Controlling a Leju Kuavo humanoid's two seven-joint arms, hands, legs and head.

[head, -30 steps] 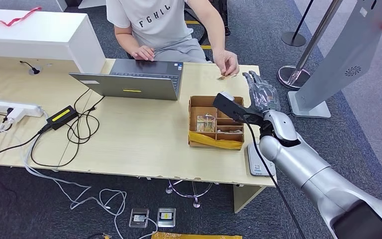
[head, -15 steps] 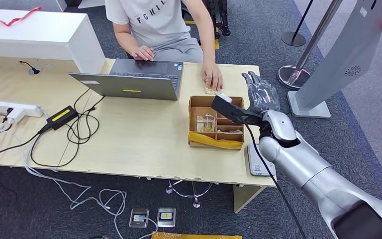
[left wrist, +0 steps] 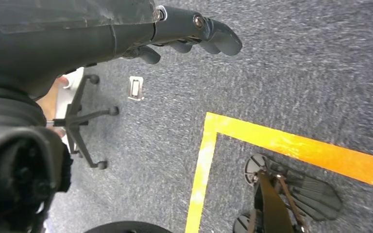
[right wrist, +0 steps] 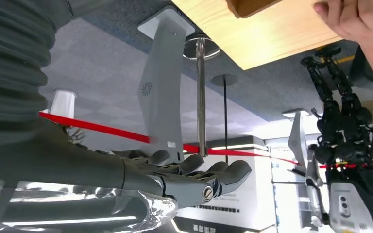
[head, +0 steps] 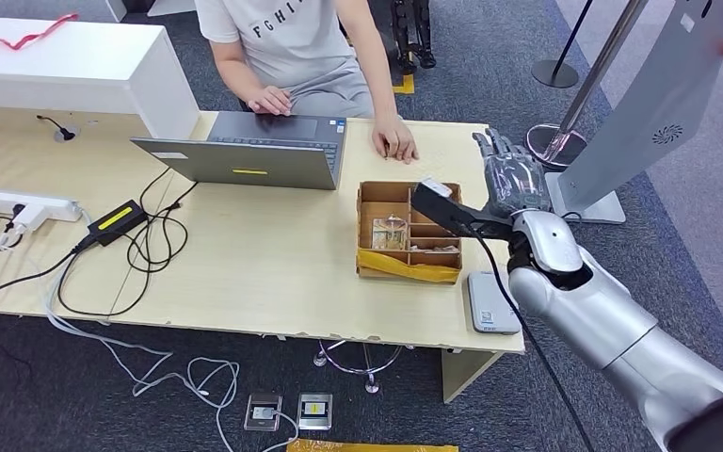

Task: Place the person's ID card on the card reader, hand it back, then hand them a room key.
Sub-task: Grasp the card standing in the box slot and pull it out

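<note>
The robot's right hand (head: 513, 174) hangs just off the desk's (head: 273, 273) right edge. It holds nothing, and its fingers are stretched out and apart, pointing to about 12 o'clock in the head view. The left hand (left wrist: 194, 31) hangs over the carpet with its fingers loosely extended, also holding nothing.

I can't make out the ID card itself. The person's hand (head: 395, 141) lies flat, palm down, on the far edge of the desk, and my guess is the card is under it. From the right hand that spot is at about 10 o'clock, near but not touching, with the far right corner of the cardboard box (head: 408, 231) between them. With the card hidden, I can't tell which way its long axis lies.

The card reader (head: 491, 301) sits at the near right corner of the desk, at roughly 6 o'clock from the right hand. Its long axis runs about 12 to 6. The right arm is plainly the nearer one for both the pickup and the reader.
</note>
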